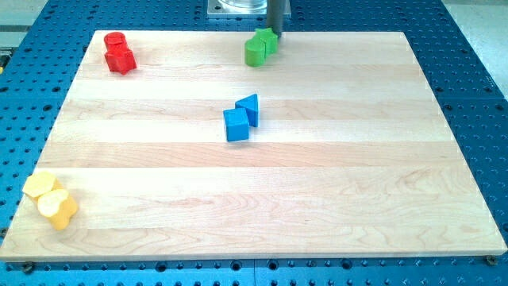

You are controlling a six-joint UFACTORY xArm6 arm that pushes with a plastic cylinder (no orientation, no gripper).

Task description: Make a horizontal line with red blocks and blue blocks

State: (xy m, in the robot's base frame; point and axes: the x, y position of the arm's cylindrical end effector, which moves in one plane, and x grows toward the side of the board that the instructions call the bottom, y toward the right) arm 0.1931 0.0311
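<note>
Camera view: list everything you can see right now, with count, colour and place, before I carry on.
red blocks: two, red, touching, the board's top left corner
green blocks: two, green, touching, top edge near the middle
blue blocks: two, blue, a cube and a wedge-like piece touching, around the board's centre
yellow blocks: two, yellow, touching, bottom left corner
board: one, pale wood, fills most of the view
table: one, blue with rows of holes, under and around the board
my tip: one dark rod, at the view's top, its end right against the green blocks, far from red and blue
</note>
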